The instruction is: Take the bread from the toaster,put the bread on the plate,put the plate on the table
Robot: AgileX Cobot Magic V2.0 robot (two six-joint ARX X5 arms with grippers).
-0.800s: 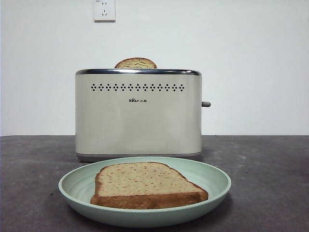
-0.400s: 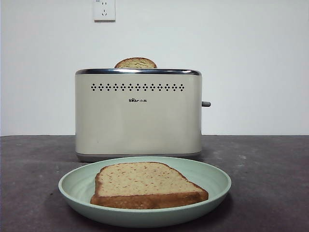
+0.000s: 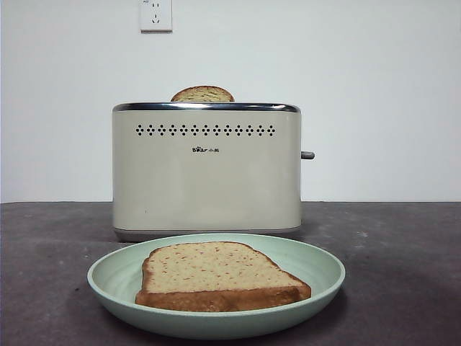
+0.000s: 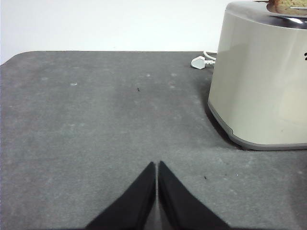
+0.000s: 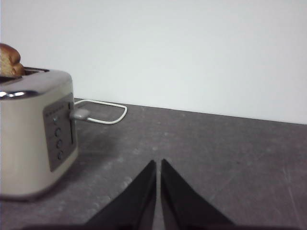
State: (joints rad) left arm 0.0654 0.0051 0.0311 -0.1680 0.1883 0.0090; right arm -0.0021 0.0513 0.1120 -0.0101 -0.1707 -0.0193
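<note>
Front view, bread (image 3: 216,274) flat on plate (image 3: 317,277), crusted square base nearest camera

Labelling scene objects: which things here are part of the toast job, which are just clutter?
Job: bread, plate, toaster, table.
Clutter: second slice in the toaster, wall socket, power cord, plug.

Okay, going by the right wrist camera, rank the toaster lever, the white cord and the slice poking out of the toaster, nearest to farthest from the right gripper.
1. Toaster lever, on the toaster's near end, closest to the right gripper.
2. White cord, looped on the table behind the lever.
3. Slice, up in the slot, farthest.
</note>
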